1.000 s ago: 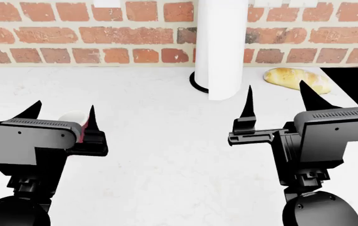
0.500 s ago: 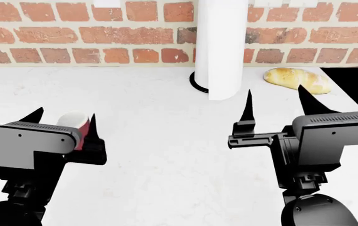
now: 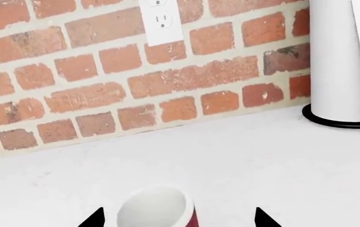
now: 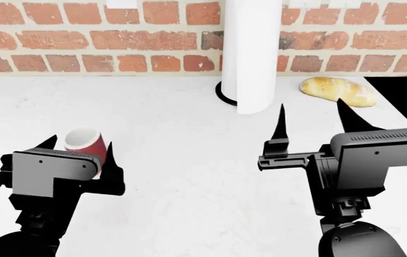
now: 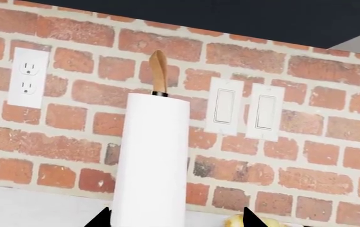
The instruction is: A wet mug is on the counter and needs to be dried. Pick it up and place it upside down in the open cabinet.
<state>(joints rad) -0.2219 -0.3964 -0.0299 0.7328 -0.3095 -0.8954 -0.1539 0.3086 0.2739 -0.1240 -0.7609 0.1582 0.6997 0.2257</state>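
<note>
Between the left end effector's (image 4: 78,150) spread fingers stands the mug (image 4: 87,144), base hidden, seemingly ungripped.

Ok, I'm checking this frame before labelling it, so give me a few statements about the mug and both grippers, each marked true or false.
1. The mug stands upright, mouth up, on the counter. True.
2. The left gripper is shut on the mug. False: its fingers are spread, the mug between them.
3. The right gripper holds the bread. False: it is open and holds nothing.
4. The paper-towel roll stands by the brick wall. True.
</note>
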